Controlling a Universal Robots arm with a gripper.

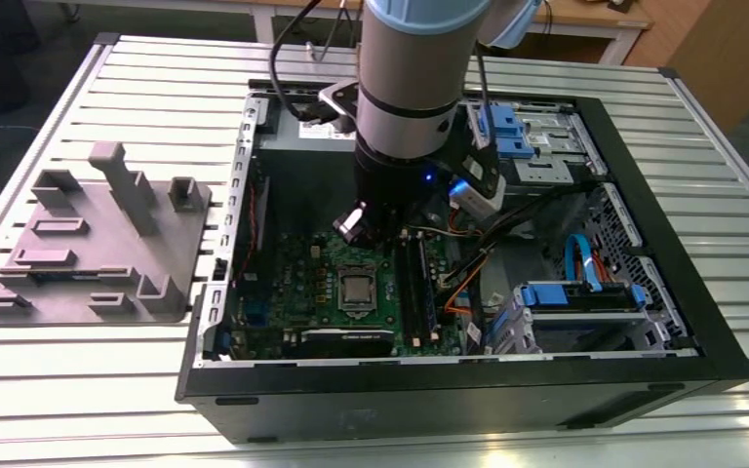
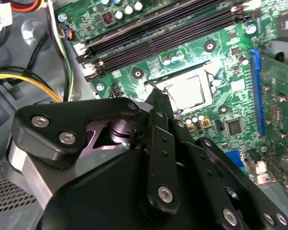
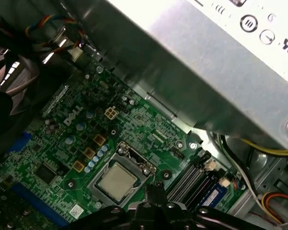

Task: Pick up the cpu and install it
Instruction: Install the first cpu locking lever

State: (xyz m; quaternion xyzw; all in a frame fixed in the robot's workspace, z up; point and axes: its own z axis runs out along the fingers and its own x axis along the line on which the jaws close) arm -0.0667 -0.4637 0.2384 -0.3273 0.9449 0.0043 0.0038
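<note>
White lettering (image 3: 72, 115) stands on the green motherboard (image 3: 134, 136), beyond the cpu (image 3: 116, 182) from the fingertips (image 3: 152, 190); round symbols (image 3: 249, 23), perhaps approval marks, stand on the silver power supply (image 3: 206, 62), farther off.

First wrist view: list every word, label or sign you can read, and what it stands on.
On the green motherboard: a white printed brand logo, left unquoted; other white lettering too small to read.
On the silver metal power supply box: round black symbols, no legible words.
On the pale silver square cpu: nothing readable.
</note>
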